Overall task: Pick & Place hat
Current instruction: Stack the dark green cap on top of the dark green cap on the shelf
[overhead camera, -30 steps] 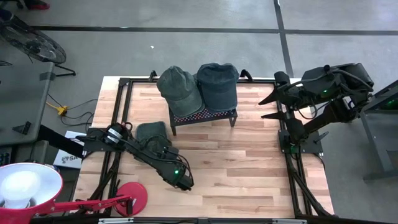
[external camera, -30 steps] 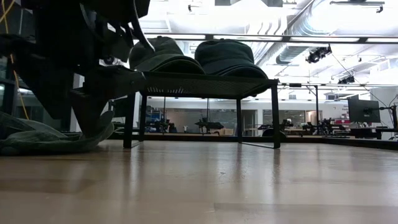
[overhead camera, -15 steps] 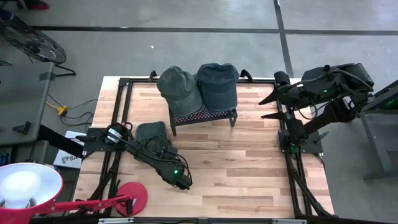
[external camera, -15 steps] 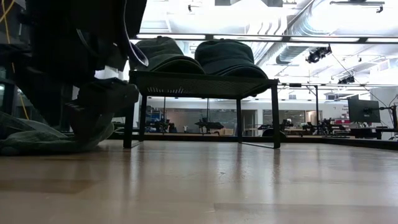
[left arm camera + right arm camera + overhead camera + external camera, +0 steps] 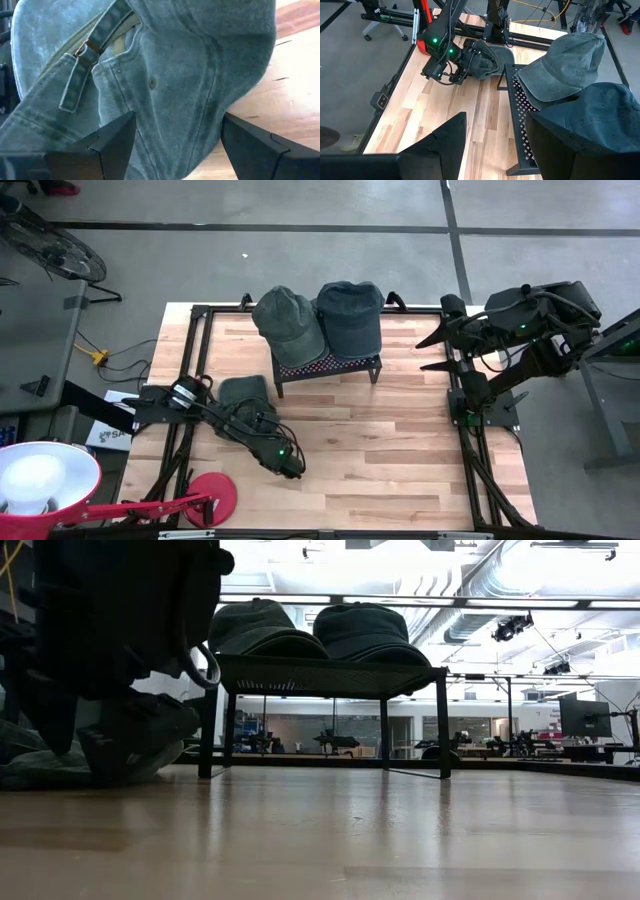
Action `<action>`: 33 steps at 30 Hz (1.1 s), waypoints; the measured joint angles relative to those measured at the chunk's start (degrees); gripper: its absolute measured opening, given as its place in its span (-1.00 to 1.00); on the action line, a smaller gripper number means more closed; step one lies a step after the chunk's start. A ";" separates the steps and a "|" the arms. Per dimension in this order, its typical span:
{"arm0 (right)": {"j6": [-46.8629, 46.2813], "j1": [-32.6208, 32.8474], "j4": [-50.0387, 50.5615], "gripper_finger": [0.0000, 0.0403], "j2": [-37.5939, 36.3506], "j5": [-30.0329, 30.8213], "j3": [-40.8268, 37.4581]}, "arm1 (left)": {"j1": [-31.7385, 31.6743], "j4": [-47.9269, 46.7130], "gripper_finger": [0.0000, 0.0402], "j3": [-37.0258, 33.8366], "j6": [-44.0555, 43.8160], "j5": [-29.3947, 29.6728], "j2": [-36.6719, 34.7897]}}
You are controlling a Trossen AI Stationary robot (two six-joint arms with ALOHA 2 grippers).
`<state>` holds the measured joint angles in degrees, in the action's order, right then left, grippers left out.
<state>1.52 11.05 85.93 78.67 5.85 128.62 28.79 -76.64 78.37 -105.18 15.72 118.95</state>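
On table [image 5: 400, 450], hat [image 5: 190, 75] between left hand [image 5: 172, 145] fingers.

Denim hat [image 5: 190, 75] on wooden table [image 5: 280, 95], between spread left hand [image 5: 175, 150] fingers.

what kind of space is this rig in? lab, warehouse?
Probably an open-plan robotics lab or workshop. The low view shows exposed ceiling ducts and a monitor on distant benches; the high view shows a bare concrete floor around the wooden table.

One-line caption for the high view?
Left gripper, open, at a crumpled grey-green denim cap on the wooden table.
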 joint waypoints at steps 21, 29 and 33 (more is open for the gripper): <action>-1.46 0.00 -0.02 -0.02 0.00 0.00 0.00 | -0.04 5.36 -0.71 -1.54 1.88 -3.49 0.06; -1.51 0.00 -0.02 -0.02 0.00 -0.10 0.00 | -0.08 7.42 -0.97 -1.65 5.69 -5.36 0.07; -1.55 0.00 -0.02 -0.02 0.00 -0.22 0.00 | -0.08 7.68 -0.99 0.64 10.03 -7.26 -0.51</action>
<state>-0.03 11.05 85.91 78.67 5.63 128.62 28.71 -68.96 79.01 -95.15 8.46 118.44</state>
